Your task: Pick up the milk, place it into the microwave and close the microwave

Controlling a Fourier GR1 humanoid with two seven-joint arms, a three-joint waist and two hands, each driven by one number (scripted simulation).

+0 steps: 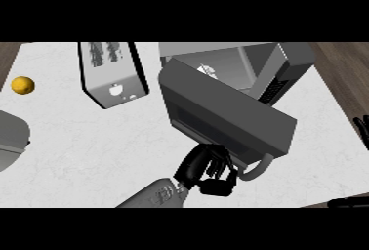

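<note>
The microwave (pixel 288 58) stands at the back right of the counter, its cavity showing. A small white object (pixel 207 72) that looks like the milk sits inside. The grey door (pixel 223 114) is swung partway across the opening, its curved handle (pixel 259 168) at the near edge. My left hand (pixel 209 168) comes up from the lower edge and rests against the door's outer face just left of the handle, fingers relaxed and holding nothing. My right hand (pixel 362 129) shows at the right edge, fingers up, resting open.
A grey box-shaped appliance (pixel 108 73) stands left of the microwave. A yellow fruit (pixel 22 85) lies at the far left, and a grey rounded object (pixel 10 139) pokes in from the left edge. Wooden floor shows past the counter's corners.
</note>
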